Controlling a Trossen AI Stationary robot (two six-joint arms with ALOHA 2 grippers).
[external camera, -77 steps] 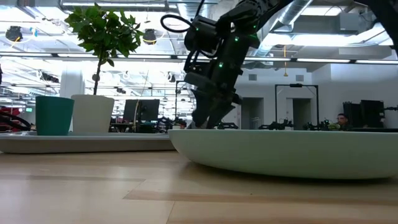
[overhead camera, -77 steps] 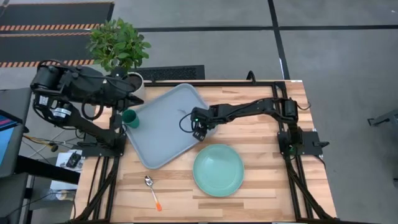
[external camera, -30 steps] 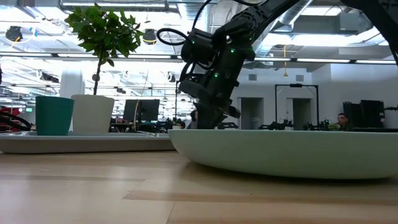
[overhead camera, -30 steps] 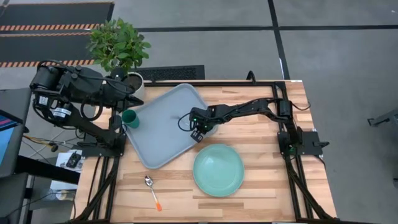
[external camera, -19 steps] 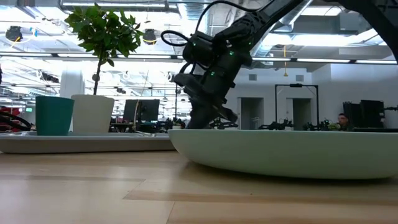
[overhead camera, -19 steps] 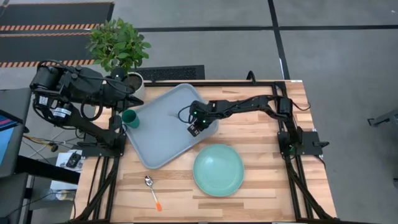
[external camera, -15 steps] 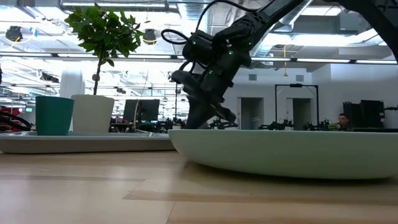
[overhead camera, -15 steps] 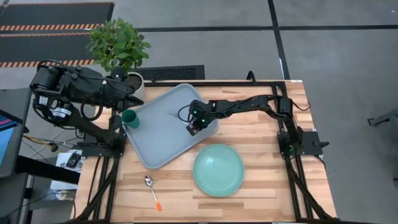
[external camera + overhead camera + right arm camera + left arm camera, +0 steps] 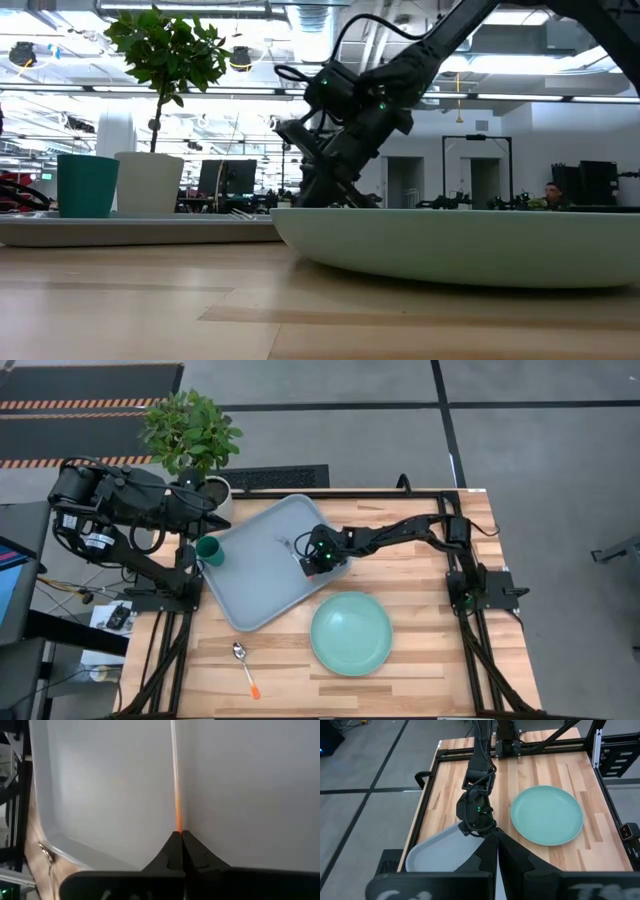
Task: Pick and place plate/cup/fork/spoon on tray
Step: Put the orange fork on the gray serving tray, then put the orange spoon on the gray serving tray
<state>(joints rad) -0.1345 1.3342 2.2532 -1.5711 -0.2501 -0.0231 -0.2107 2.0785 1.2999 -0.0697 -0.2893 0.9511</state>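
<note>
My right gripper (image 9: 309, 563) is clamped on the fork (image 9: 175, 780), low over the tray (image 9: 250, 590). Next I should let go; the plate (image 9: 350, 633) waits on the table just beside the tray.

No text, label, brand, number or sign can be read in any of the views (the orange-and-black striped strips on the floor mat (image 9: 75, 403) bear a pattern only, with no lettering). Nothing is printed on the tray (image 9: 250, 595), the plate (image 9: 351, 633) or the cup (image 9: 209, 550).
</note>
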